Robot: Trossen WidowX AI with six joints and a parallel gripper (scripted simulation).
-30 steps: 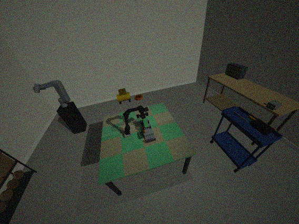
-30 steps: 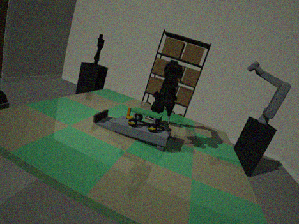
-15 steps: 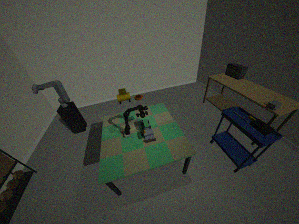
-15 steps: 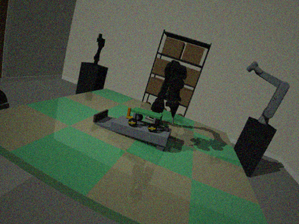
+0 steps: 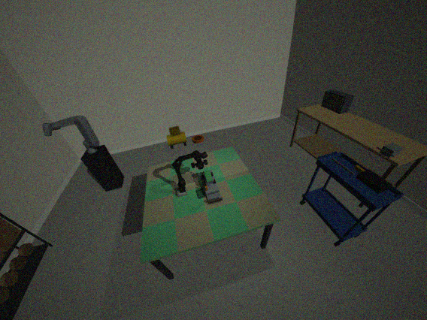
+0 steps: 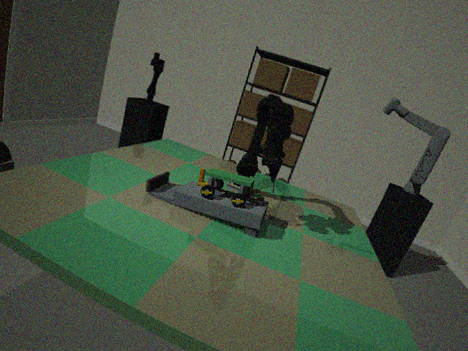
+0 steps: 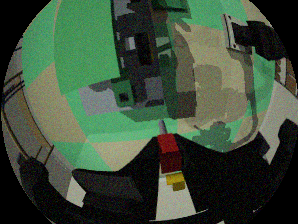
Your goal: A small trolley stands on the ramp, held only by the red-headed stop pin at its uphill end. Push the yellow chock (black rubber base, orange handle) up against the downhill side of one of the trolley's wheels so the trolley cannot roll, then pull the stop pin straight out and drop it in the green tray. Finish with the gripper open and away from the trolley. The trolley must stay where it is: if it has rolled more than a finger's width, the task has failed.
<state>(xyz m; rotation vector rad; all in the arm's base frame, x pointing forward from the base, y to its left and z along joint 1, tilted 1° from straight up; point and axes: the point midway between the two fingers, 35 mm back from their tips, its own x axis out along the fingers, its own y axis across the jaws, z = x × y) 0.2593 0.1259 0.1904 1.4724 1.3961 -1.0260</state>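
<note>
My gripper [image 5: 200, 164] [image 6: 274, 175] [image 7: 165, 139] is shut on the red-headed stop pin [image 7: 170, 152]. The pin's bare grey shaft shows ahead of the fingers, clear of the green bracket [image 7: 123, 95] at the ramp's uphill end. The trolley [image 5: 209, 176] [image 6: 235, 180] [image 7: 89, 47] stands on the grey ramp [image 5: 214, 196] [image 6: 228, 214] [image 7: 95, 104], its wheels on the slope. The chock's orange handle [image 6: 202, 175] stands upright at the trolley's downhill end, beside the downhill wheel [image 6: 207, 191]; contact is too small to tell. I cannot make out the green tray with certainty.
The ramp's raised dark end stop [image 6: 158, 182] is at its low end. The checkered table [image 5: 192, 229] [image 6: 232, 284] carries the arm and ramp. The arm's base [image 5: 181, 193] [image 7: 230, 32] stands beside the ramp. A blue cart [image 5: 338, 165] stands apart from the table.
</note>
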